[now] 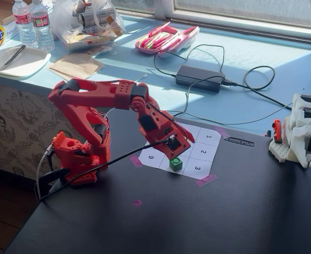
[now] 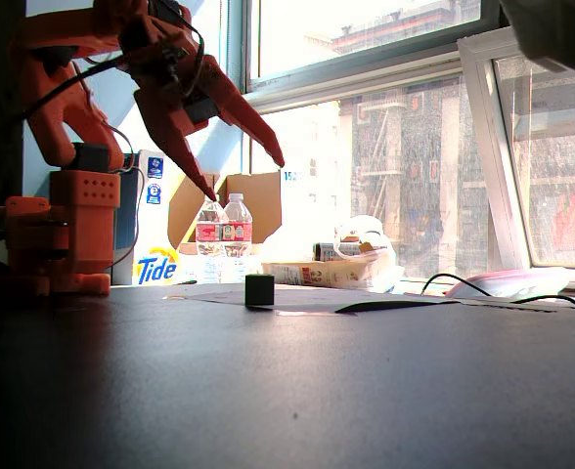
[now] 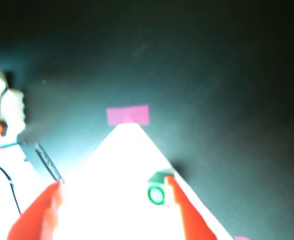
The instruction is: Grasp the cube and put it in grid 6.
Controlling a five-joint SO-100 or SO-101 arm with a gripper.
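The tiny green cube (image 1: 175,164) with a pale ring on top rests on the white numbered paper grid, in the cell (image 1: 166,163) between the squares marked 9 (image 1: 151,157) and 3 (image 1: 197,168); that cell's digit is hidden by the cube. My red gripper (image 1: 181,145) hangs open just above and behind the cube. In the low fixed view the cube (image 2: 259,290) stands on the table with the open gripper (image 2: 243,178) clearly above it. In the wrist view the gripper (image 3: 113,187) is wide open and empty, and the cube (image 3: 157,192) lies just inside the right fingertip (image 3: 173,187).
Pink tape pieces (image 1: 206,180) hold the grid's corners. A white second arm (image 1: 303,132) stands at the black table's right edge. A black power adapter (image 1: 199,78) with cables, bottles (image 1: 34,24) and a plate (image 1: 18,61) lie on the blue surface behind.
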